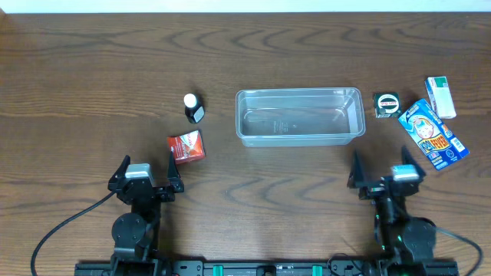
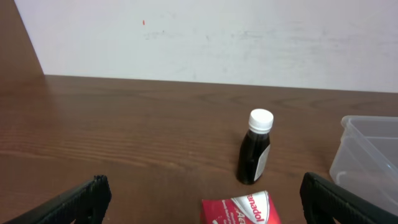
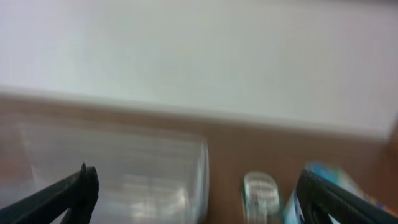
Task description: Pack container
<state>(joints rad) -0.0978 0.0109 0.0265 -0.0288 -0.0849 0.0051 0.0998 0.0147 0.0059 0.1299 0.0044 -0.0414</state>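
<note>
Your two end effectors sit at the near edge of the worktop (image 1: pixel 92 69), the left end effector (image 1: pixel 148 162) and the right end effector (image 1: pixel 381 161) both spread wide and holding nothing. The right wrist view is blurred but shows the same wide gap.

The clear plastic container (image 1: pixel 299 119) lies empty between and ahead of them, well apart from both. So I judge that packing has not begun and the first pick is the step in hand.

On the left, the red box (image 1: pixel 186 146) lies just ahead of your left end effector, toward its inner finger. The dark bottle with a white cap (image 1: pixel 192 108) stands upright beyond the box.

On the right, a small dark box (image 1: pixel 387 104), a blue carton (image 1: pixel 433 133) and a green-and-white box (image 1: pixel 440 96) lie beside the container's far end.

Your next move calls for reaching forward, centring the open fingers over one item and lowering to straddle it.
</note>
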